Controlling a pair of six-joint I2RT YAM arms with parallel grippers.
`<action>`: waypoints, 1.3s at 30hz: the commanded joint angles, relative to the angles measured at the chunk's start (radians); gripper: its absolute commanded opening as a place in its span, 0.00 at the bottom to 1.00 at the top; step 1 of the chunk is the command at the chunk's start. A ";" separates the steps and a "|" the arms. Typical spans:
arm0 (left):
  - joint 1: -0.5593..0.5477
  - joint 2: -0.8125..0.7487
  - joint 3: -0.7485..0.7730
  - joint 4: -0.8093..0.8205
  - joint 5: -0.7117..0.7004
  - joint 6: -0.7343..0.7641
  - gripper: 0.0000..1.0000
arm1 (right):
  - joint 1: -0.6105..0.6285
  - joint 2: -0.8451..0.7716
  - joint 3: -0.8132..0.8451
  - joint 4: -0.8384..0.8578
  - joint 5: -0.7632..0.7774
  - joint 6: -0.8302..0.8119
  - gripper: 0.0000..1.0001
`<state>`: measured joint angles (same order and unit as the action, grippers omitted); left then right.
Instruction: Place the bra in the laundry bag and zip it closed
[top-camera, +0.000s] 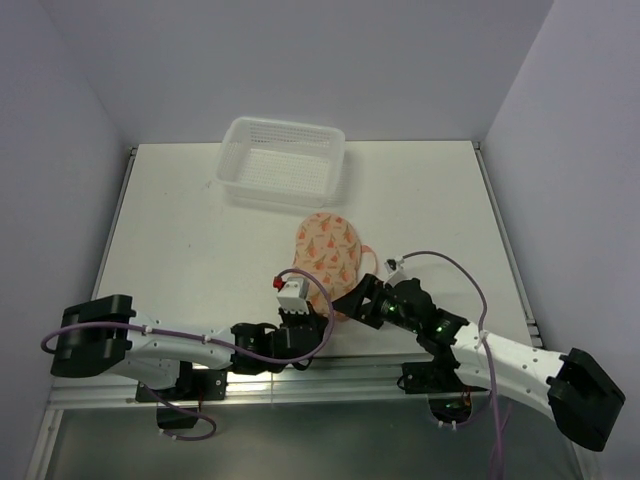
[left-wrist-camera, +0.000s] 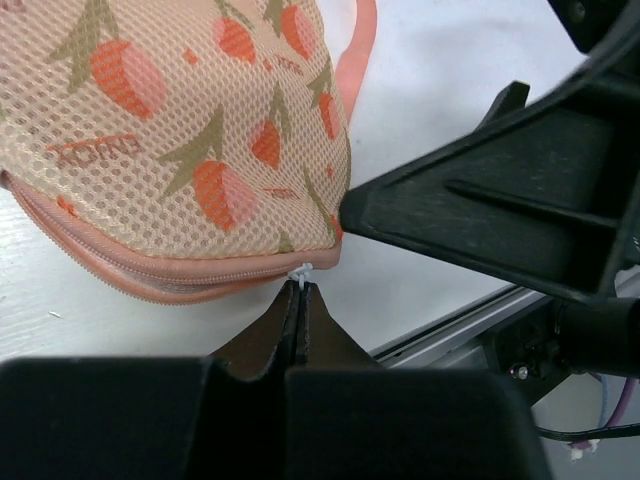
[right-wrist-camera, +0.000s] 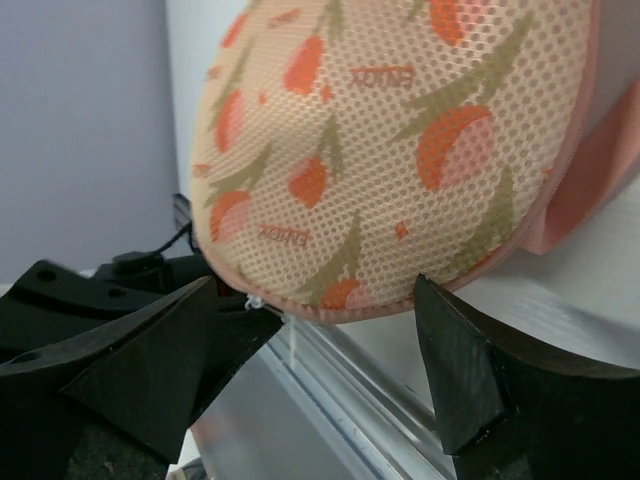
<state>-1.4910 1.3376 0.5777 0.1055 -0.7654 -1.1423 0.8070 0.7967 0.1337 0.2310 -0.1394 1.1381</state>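
White desk (top-camera: 180, 230), pale lilac walls (top-camera: 300, 60), white mesh basket (top-camera: 283, 160) at the far edge. Laundry bag (top-camera: 328, 250) lies mid-desk, toward the near edge. Left jaws are closed, pinching a small white tab (left-wrist-camera: 302, 271) at the bag's zipper seam. Right jaws are spread wide, straddling the bag's near end and gripping nothing.

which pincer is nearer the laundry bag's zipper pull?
Left. The left pincer is shut on the white zipper pull at the laundry bag's near edge; right pincer stands open beside it, straddling that edge.
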 joint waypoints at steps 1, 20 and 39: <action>0.009 -0.063 0.001 0.013 -0.041 -0.013 0.00 | 0.014 -0.095 -0.008 0.015 -0.007 0.023 0.87; 0.047 -0.109 -0.045 0.045 -0.034 -0.033 0.00 | 0.049 -0.254 0.017 -0.187 0.162 0.009 0.93; 0.058 -0.048 -0.076 0.218 0.074 0.007 0.00 | 0.064 -0.009 0.023 0.083 0.106 0.048 0.85</action>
<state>-1.4284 1.2816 0.5068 0.2325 -0.7219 -1.1622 0.8646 0.7086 0.1184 0.1688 -0.0238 1.1801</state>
